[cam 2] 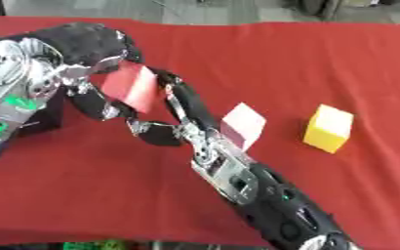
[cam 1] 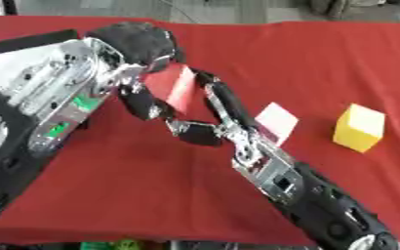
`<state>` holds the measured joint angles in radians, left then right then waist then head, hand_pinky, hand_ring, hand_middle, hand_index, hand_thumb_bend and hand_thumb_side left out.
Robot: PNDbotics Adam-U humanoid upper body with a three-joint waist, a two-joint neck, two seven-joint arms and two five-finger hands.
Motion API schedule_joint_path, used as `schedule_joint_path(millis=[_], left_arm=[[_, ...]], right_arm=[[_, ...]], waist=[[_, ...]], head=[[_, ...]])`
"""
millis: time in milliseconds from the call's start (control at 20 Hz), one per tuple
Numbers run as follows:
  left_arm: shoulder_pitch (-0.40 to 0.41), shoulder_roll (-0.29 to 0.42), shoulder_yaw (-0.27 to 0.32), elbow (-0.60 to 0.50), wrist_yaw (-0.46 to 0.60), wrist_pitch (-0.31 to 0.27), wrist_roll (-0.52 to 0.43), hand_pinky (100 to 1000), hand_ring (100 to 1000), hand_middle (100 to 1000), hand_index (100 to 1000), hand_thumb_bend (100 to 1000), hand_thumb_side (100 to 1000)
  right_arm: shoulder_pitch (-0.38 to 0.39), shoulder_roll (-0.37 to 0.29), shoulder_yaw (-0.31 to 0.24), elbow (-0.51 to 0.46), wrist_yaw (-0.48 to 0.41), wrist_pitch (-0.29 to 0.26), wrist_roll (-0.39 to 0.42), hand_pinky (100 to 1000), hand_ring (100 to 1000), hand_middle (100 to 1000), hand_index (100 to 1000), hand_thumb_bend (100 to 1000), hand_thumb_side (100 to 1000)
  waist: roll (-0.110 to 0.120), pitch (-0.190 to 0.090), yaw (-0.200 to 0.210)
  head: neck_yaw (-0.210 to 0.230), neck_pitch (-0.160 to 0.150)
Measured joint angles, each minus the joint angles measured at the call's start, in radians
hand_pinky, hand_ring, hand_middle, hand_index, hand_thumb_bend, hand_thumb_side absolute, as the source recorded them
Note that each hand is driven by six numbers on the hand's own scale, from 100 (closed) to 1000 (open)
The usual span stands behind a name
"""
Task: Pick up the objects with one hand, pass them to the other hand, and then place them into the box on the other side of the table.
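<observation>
Both hands meet on a red block (cam 1: pixel 171 87): the left hand (cam 1: pixel 135 41) above it, the right hand (cam 1: pixel 205 110) below. A pink block (cam 1: pixel 276 119) lies just beside the right hand, a yellow block (cam 1: pixel 360 128) farther off.

Matt red cloth (cam 1: pixel 323 58) on table, smooth yellow block (cam 1: pixel 360 128), shiny metal left hand (cam 1: pixel 122 73)
</observation>
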<state>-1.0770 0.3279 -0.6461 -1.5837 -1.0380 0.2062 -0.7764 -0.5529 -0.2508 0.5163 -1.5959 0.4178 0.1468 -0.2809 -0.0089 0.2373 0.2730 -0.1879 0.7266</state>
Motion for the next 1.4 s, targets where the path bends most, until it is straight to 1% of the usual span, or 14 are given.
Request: schedule_joint_path(millis=[50, 150, 300, 450, 650, 750, 900, 1050, 1200, 1300, 1400], left_arm=[[0.002, 0.001, 0.003, 0.003, -0.005, -0.002, -0.005, 795, 673, 414, 441, 301, 100], [0.004, 0.008, 0.005, 0.012, -0.019, -0.009, -0.018, 795, 673, 414, 441, 298, 100], [0.005, 0.009, 0.010, 0.022, -0.034, -0.016, -0.026, 795, 673, 412, 439, 299, 100], [0.005, 0.009, 0.011, 0.027, -0.043, -0.018, -0.026, 791, 672, 408, 434, 309, 100], [0.012, 0.009, 0.017, 0.027, -0.057, -0.019, -0.014, 789, 664, 405, 431, 298, 100], [0.016, 0.009, 0.029, 0.027, -0.062, -0.012, -0.003, 787, 648, 401, 428, 274, 100], [0.026, 0.017, 0.062, 0.021, -0.063, 0.014, 0.022, 784, 624, 396, 422, 239, 100], [0.032, 0.054, 0.119, 0.014, -0.055, 0.059, 0.049, 782, 606, 391, 416, 207, 100], [0.042, 0.093, 0.166, 0.015, -0.040, 0.103, 0.072, 782, 604, 389, 416, 195, 100], [0.048, 0.118, 0.188, 0.020, -0.027, 0.125, 0.083, 782, 605, 391, 418, 190, 100], [0.054, 0.142, 0.204, 0.033, -0.017, 0.141, 0.093, 783, 607, 392, 419, 191, 100]], right_arm=[[0.001, 0.000, 0.001, 0.000, 0.001, 0.002, 0.002, 970, 734, 747, 925, 291, 100], [0.004, 0.000, 0.002, 0.000, 0.001, 0.003, 0.014, 982, 730, 754, 930, 316, 100], [0.005, 0.000, 0.002, 0.000, -0.004, -0.005, 0.046, 993, 729, 758, 935, 302, 100], [0.007, 0.000, 0.002, 0.000, -0.023, -0.009, 0.075, 995, 726, 756, 938, 307, 100], [0.008, 0.000, 0.001, -0.001, -0.046, -0.009, 0.089, 991, 720, 750, 936, 285, 100], [0.008, 0.000, 0.001, -0.002, -0.054, -0.010, 0.091, 986, 716, 747, 933, 263, 100], [0.007, -0.001, -0.004, -0.006, -0.067, -0.008, 0.089, 979, 719, 747, 927, 240, 100], [0.009, -0.008, -0.004, -0.007, -0.079, -0.003, 0.077, 961, 710, 737, 915, 213, 100], [0.009, -0.011, -0.004, -0.013, -0.088, -0.002, 0.047, 948, 702, 732, 913, 177, 100], [0.009, -0.014, -0.004, -0.022, -0.098, -0.008, 0.023, 944, 703, 734, 913, 150, 100], [0.008, -0.020, -0.004, -0.030, -0.112, -0.013, 0.000, 941, 706, 726, 909, 101, 100]], waist=[[-0.001, 0.000, 0.000], [-0.003, 0.000, 0.000], [-0.003, 0.000, -0.001], [-0.003, 0.000, -0.002], [-0.003, 0.000, -0.003], [-0.003, 0.000, -0.003], [-0.002, 0.000, -0.004], [-0.002, 0.000, -0.002], [-0.002, 0.000, -0.001], [-0.003, 0.000, 0.000], [-0.006, 0.000, 0.000]], head=[[0.000, 0.000], [0.001, 0.000], [0.001, 0.000], [0.001, 0.000], [0.002, 0.000], [0.002, 0.000], [0.002, 0.000], [0.002, 0.000], [0.004, 0.000], [0.010, 0.000], [0.018, -0.001]])
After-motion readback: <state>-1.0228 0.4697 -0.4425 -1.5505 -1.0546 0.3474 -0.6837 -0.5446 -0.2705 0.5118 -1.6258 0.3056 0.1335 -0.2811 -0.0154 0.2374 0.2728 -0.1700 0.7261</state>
